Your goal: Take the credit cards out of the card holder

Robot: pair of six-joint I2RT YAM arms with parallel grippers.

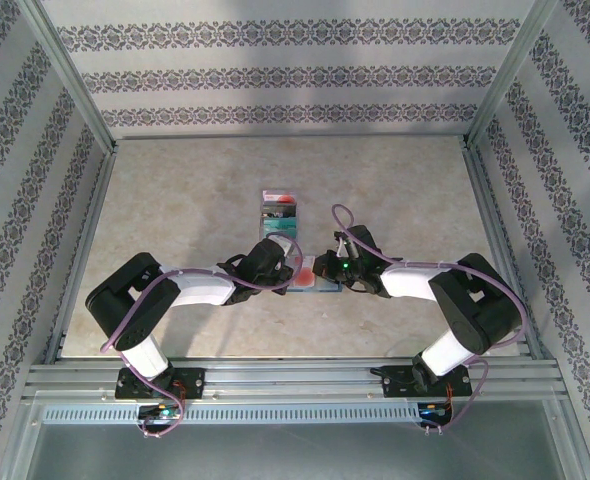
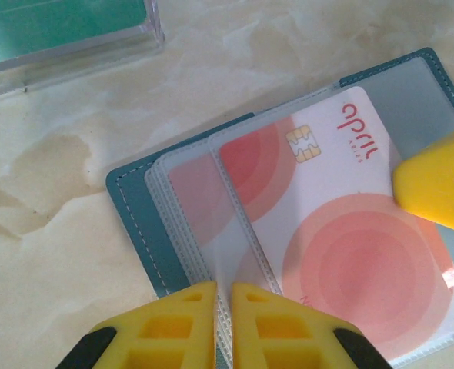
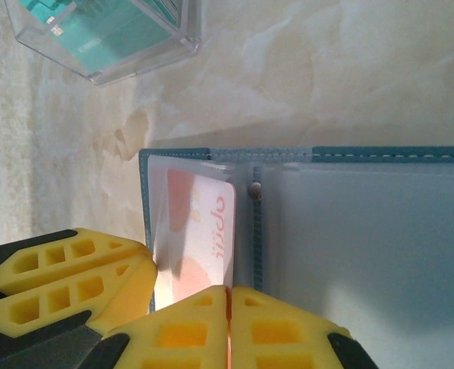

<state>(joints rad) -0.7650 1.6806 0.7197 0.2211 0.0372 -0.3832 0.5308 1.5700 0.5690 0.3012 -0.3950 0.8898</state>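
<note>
With some credit cards (image 1: 278, 212) laid aside on the desk (image 1: 175, 200), one red-and-white card (image 2: 342, 231) is yet to be drawn from the card holder (image 2: 131, 207), which is clamped by the left hand (image 2: 223, 296), while the card's edge is seemingly pinched by the clenched right hand (image 3: 228, 296).

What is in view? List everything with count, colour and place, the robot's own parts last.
card holder: one, slate-blue with clear sleeves, open flat on the table between the hands
sleeved card: one, red-and-white, in the holder's front sleeve
clear case: one, transparent, on the table beyond the holder
teal-green card: one, in the clear case
dark card: one, just beyond the teal-green one
far card: one, red-and-white, farthest in that row
table: one, beige marbled
walls: three, grey-patterned stripes, around the table
left hand: one, yellow fingers, shut on the holder's sleeve edge
right hand: one, yellow fingers, shut, tips at the sleeved card's edge
</note>
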